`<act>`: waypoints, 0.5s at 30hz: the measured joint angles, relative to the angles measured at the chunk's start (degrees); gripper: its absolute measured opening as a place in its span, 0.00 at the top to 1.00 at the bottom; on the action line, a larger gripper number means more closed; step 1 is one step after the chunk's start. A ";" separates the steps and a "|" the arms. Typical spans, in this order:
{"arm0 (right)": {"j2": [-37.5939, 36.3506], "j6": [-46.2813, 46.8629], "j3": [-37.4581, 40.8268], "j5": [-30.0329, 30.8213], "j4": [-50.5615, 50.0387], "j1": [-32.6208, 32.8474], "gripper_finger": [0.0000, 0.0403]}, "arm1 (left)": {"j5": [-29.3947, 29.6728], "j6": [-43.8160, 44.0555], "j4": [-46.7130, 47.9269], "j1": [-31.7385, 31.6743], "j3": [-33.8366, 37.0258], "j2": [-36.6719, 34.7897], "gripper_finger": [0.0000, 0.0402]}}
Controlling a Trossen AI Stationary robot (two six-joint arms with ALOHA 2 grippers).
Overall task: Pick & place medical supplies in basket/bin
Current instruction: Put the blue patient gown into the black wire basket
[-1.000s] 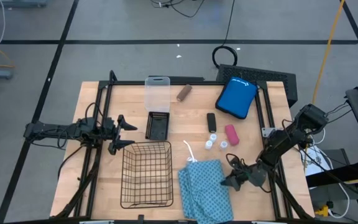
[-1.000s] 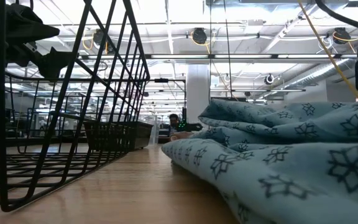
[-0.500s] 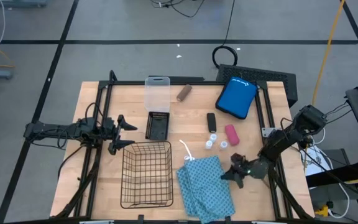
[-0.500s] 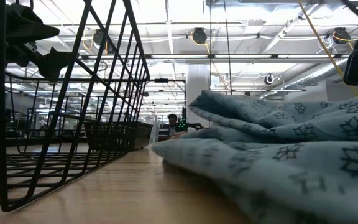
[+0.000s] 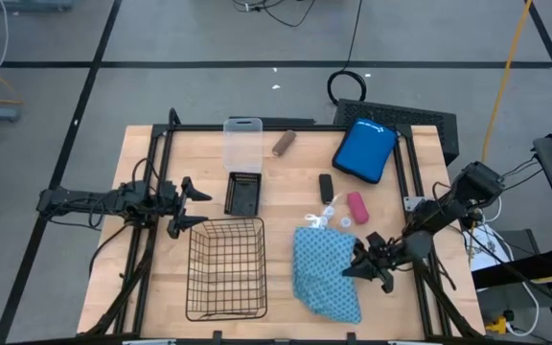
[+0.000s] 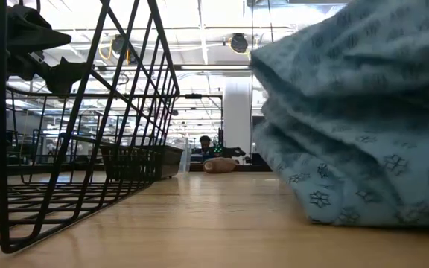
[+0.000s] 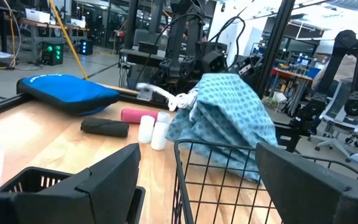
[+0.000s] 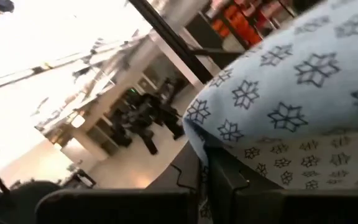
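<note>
The teal cloth [image 5: 326, 276] hangs from the right gripper at the basket's [image 5: 226, 268] three o'clock, soft and floppy (likely to sag), best pinched at a thick fold. The right gripper [image 5: 360, 270] is clamped on its edge; the fingertips are buried in fabric. The left gripper [image 5: 192, 203] gapes wide.

Two dark, slender jointed arms, matte black throughout. Left pincer [image 5: 195, 203]: two broad, flat black fingers [image 7: 107, 177]. Right pincer [image 5: 356, 269]: blocky black links behind it, thin black cables trailing off the boxy rear housing.
</note>
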State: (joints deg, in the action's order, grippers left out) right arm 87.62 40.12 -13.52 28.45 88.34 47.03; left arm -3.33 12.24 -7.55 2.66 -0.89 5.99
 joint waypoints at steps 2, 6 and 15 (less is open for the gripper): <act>-0.10 -0.88 -0.01 -0.15 1.32 0.11 1.00 | 0.00 -0.01 0.00 0.01 0.00 0.01 0.19; -0.07 -3.10 -0.02 -0.26 1.26 0.89 1.00 | 0.00 0.00 0.02 0.00 0.00 0.00 0.19; -2.22 -8.41 -3.89 -7.13 1.37 0.14 1.00 | 0.00 0.00 0.02 -0.01 0.00 0.01 0.19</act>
State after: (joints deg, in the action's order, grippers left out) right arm 85.40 31.72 -17.41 21.32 89.71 47.17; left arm -3.33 12.24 -7.53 2.66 -0.89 6.00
